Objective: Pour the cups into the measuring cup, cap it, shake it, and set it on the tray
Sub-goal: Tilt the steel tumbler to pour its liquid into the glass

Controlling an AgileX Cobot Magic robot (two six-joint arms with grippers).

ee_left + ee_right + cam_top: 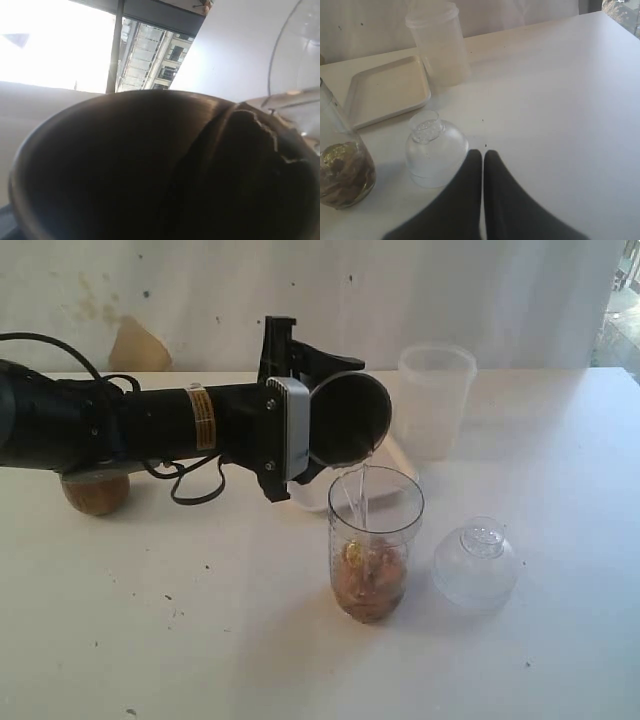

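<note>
My left gripper (335, 412) is shut on the shiny steel tumbler (350, 418), tipped on its side with its mouth over the clear measuring cup (375, 540). A thin stream of water falls from it into the cup, which holds brownish contents at the bottom. The tumbler's dark inside (150, 165) fills the left wrist view and hides the fingers. The brown wooden cup (95, 490) stands behind the left arm. The clear dome cap (475, 565) rests on the table to the right of the measuring cup. My right gripper (483, 152) is shut and empty beside the cap (432, 150).
The white tray (385, 90) lies behind the measuring cup (342, 175), mostly hidden by the arm in the exterior view. A frosted translucent tumbler (435, 400) stands at the back, next to the tray. A white wall runs along the table's far edge.
</note>
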